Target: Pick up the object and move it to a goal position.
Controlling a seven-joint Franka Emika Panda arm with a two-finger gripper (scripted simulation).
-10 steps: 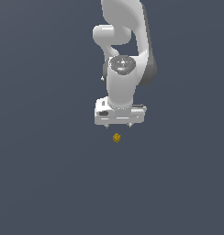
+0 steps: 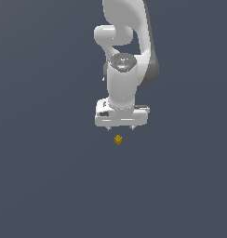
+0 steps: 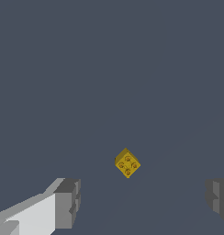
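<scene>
Wrist view shows the object [image 3: 127,163] best: a small mustard-yellow block, turned corner-on like a diamond, with four round studs in a square on its facing side and a darker shaded edge along one flank. It sits just below the middle of that frame, apart from everything. The gripper's [image 3: 141,202] two grey fingertips [image 3: 68,203] stand wide apart at the lower left and lower right corners, nothing between them. In the exterior view, the white arm [image 2: 122,69] hangs down the centre of the frame, and the block [image 2: 118,139] lies just below the gripper [image 2: 121,128], clear of it, on the plain dark grey floor [image 2: 45,176].
</scene>
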